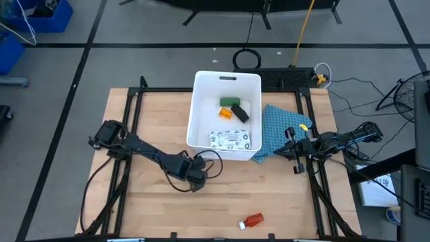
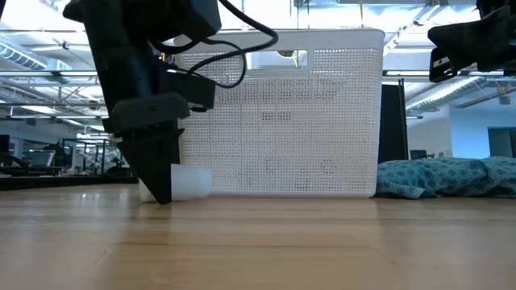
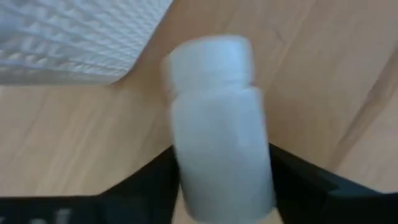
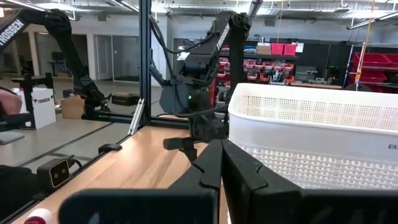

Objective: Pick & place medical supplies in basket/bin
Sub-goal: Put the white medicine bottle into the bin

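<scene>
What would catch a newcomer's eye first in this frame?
The tall white bin at the table's middle back, already holding a printed packet, green block, black block and orange vial. Next, the left gripper down at the bin's front corner, jaws around a white bottle. A red bottle lies alone near the front edge.

I see the bin (image 1: 201, 101) at the table's (image 1: 154, 208) far edge, packet (image 1: 234, 140) and blocks (image 1: 234, 107) inside. Cloth (image 1: 279, 128) touches its right side. Bottle (image 1: 253, 219) lies near the front edge.

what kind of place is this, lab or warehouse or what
Probably a robotics lab in an open industrial hall: another robot arm on a frame, shelves of red bins, and exposed ceiling beams beyond the table.
</scene>
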Robot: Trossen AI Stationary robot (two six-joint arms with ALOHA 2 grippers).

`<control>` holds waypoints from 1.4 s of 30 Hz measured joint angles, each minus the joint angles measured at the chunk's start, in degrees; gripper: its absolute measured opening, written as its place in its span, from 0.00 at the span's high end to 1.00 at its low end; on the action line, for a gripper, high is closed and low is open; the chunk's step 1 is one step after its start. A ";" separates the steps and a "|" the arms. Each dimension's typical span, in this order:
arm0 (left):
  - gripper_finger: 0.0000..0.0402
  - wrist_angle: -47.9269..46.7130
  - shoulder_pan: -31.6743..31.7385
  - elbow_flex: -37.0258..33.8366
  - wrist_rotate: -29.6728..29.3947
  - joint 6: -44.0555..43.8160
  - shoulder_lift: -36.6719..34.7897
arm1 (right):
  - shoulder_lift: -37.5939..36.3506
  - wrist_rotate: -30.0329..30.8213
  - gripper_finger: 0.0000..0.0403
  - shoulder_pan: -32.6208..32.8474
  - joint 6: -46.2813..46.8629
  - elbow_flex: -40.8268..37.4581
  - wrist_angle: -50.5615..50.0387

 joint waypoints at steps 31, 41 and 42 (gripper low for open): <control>0.52 -3.44 -14.89 0.56 -11.66 41.43 -38.63 | 0.11 -0.18 1.00 0.01 1.46 0.01 -0.04; 0.56 17.42 -0.31 -17.08 -4.66 62.99 -69.26 | 0.11 -0.20 1.00 0.01 0.96 0.02 -0.24; 0.56 20.66 1.53 -20.29 -3.59 63.17 -72.37 | 0.11 -0.20 1.00 0.01 0.92 0.02 -0.24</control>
